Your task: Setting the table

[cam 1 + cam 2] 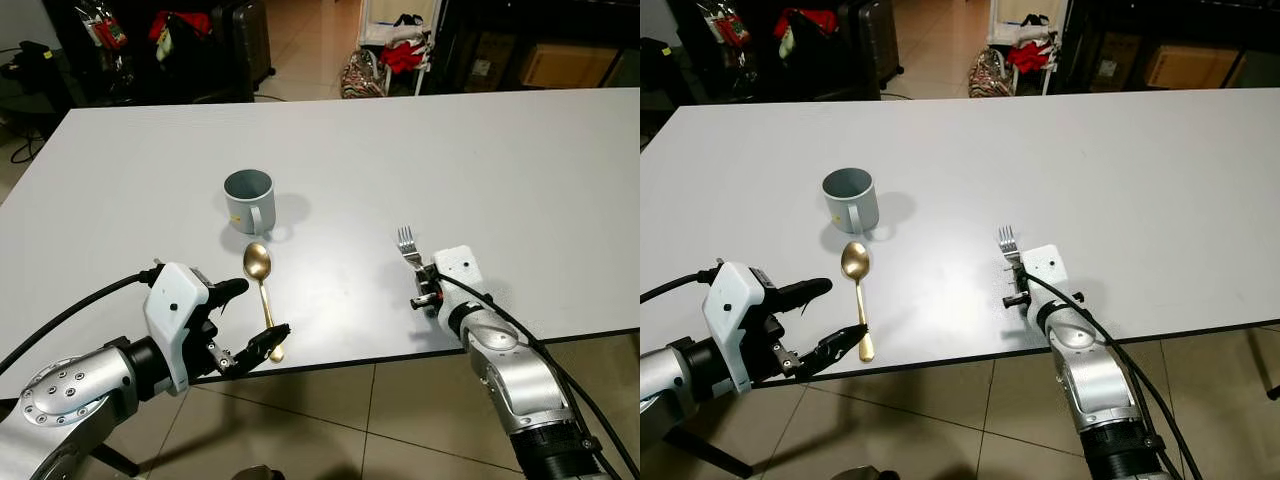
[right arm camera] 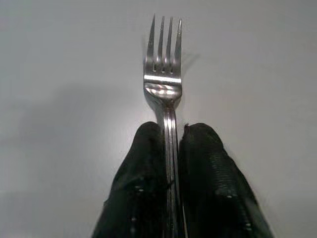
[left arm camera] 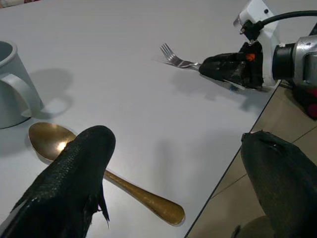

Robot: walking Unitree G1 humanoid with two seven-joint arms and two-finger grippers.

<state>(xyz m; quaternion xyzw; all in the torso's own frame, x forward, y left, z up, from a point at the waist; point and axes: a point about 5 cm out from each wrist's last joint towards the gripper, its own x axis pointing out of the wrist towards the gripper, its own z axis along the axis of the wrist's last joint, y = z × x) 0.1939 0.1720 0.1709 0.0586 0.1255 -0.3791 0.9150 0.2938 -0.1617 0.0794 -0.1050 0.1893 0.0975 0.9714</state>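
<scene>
Beyond the far edge of our white desk (image 1: 480, 150) we see a tiled floor (image 1: 300, 40), dark furniture and a heap of red and white clothes (image 1: 400, 50). The desktop is smooth and matte, with a thin dark edge. On it stands a pale blue-grey mug (image 1: 248, 200), round, its handle turned toward us. Just in front of it lies a gold spoon (image 1: 263, 290), polished, with an oval bowl near the mug and its handle end at the desk's near edge. Our left hand (image 1: 250, 320) hangs there released, its textured black fingers spread on either side of the spoon's handle end. Our right hand (image 2: 171, 148) is clenched on the ribbed handle of a steel fork (image 2: 164, 79), four tines pointing away, low over the desk, well apart from the spoon.
</scene>
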